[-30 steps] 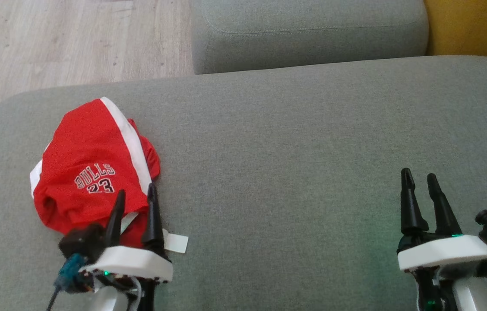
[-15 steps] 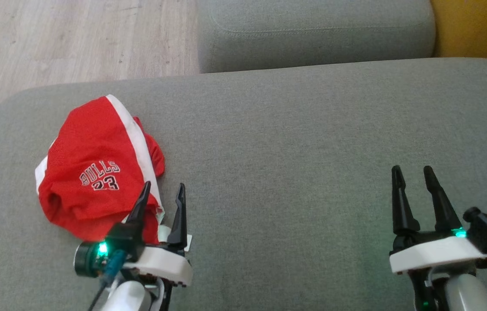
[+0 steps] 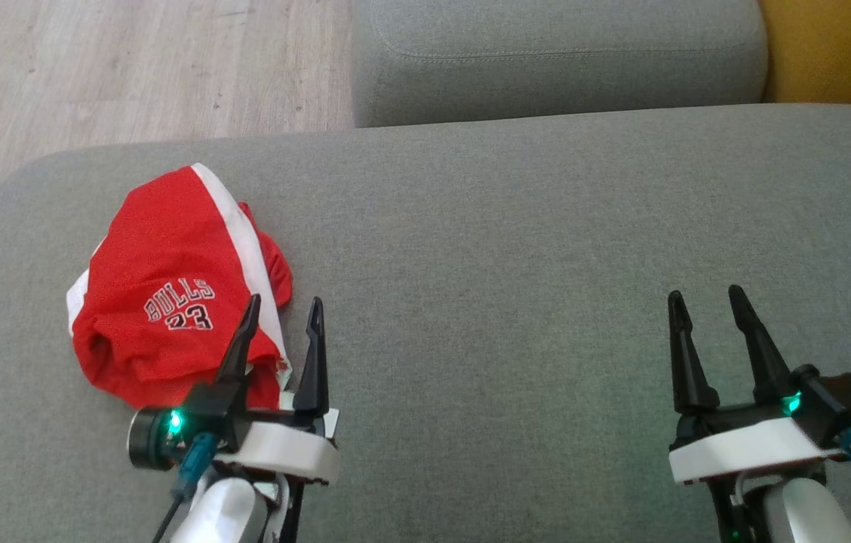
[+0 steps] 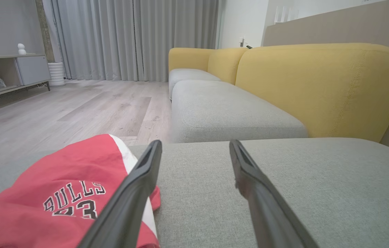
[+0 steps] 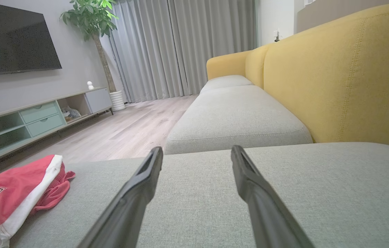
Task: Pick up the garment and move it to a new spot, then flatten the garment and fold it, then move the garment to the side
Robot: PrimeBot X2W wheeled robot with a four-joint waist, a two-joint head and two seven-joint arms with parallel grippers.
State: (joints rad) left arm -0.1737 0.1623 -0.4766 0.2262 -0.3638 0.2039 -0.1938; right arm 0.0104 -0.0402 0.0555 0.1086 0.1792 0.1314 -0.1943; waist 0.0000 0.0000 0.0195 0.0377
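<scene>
The garment (image 3: 169, 290) is a red jersey piece with white side stripes and "BULLS 23" lettering, lying crumpled on the left part of the grey sofa cushion (image 3: 508, 249). My left gripper (image 3: 282, 313) stands open at the garment's near right edge, its left finger over the red cloth, nothing between the fingers. In the left wrist view the garment (image 4: 60, 186) lies left of the open left gripper (image 4: 194, 146). My right gripper (image 3: 703, 300) is open over bare cushion at the lower right, far from the garment (image 5: 11, 193); in its own wrist view, the right gripper (image 5: 197, 151) is empty.
A second grey cushion (image 3: 554, 60) lies beyond the first, with a narrow gap between them. The yellow backrest (image 3: 840, 53) runs along the right. Wooden floor (image 3: 116, 68) lies past the cushion's left and far edges. A TV cabinet (image 5: 32, 117) stands across the room.
My left gripper has shifted right, from over the garment's lower middle to its near right edge. The right gripper has drifted slightly left. The head camera has also shifted a little.
</scene>
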